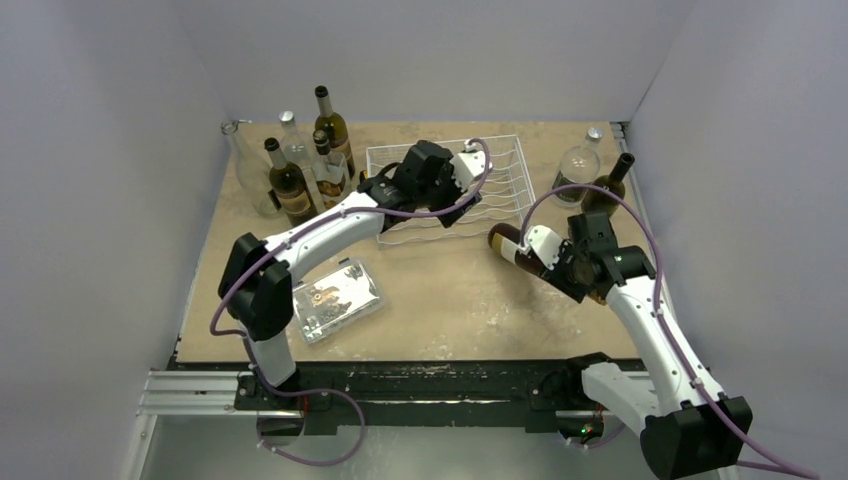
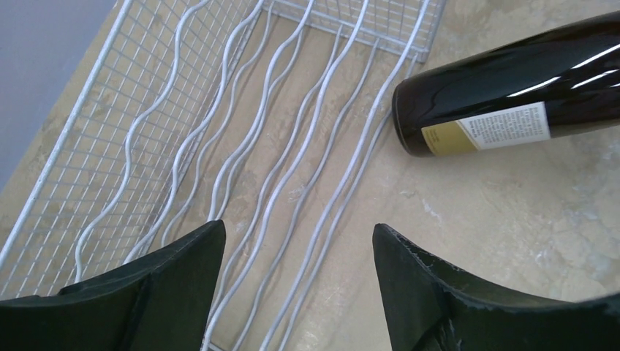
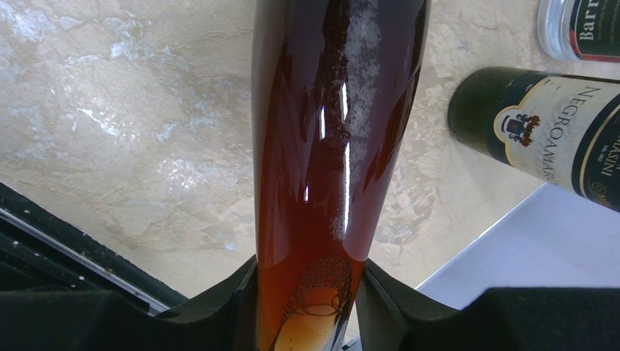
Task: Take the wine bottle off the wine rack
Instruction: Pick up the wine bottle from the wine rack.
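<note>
Wine bottle [image 3: 329,146]: glossy amber-brown glass

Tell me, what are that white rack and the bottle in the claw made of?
The wine rack looks like white-coated metal wire: thin wavy rods, fine mesh. The wine bottle in the right claw seems glossy brown glass: sharp highlights, see-through amber tint.

Lab test cell: plain white walls [image 1: 100,150] enclosing stone-pattern table [image 1: 440,290].
</note>
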`<state>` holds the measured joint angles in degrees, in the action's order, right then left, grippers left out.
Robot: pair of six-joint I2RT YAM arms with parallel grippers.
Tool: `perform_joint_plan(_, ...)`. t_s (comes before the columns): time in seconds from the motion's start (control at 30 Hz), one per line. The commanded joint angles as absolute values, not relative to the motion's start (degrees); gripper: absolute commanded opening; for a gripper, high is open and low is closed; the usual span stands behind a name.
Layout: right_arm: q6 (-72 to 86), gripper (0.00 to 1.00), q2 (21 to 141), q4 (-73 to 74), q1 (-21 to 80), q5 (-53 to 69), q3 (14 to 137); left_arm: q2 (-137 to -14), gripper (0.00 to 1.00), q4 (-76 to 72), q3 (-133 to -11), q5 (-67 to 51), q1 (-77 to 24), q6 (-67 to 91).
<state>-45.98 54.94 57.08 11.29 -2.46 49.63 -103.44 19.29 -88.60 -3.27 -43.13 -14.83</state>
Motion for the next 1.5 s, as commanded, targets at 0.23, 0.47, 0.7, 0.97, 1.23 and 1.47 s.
perform_joint_plan(0.23, -59.1, 0.00, 52.3, 59.9, 11.5, -0.2, 56.5, -84.4, 0.80, 1.3, -68.0, -12.4, -43.0, -3.8)
perform_joint_plan(0.47, -70.1, 0.00, 49.0, 64.7, 11.6, 3.1, 58.3, -74.5, 0.84, -7.8, -52.3, -12.5, -48.9, -6.3)
perform_joint_plan(0.7, -80.1, 0.00, 45.9, 68.1, 11.6, 10.0, 58.9, -69.4, 0.86, -24.8, -34.7, -8.2, -59.2, -11.3)
perform_joint_plan(0.97, -85.5, 0.00, 45.2, 69.2, 11.6, 18.2, 57.1, -73.8, 0.94, -36.4, -31.7, -1.7, -66.9, -13.1)
perform_joint_plan(1.23, -84.7, 0.00, 45.3, 68.7, 11.6, 21.3, 55.8, -83.8, 1.00, -44.0, -34.9, -0.2, -70.7, -9.9)
perform_joint_plan(1.47, -84.6, 0.00, 45.9, 69.1, 11.6, 22.6, 55.9, -91.6, 1.00, -49.5, -39.2, -0.2, -71.2, -7.9)
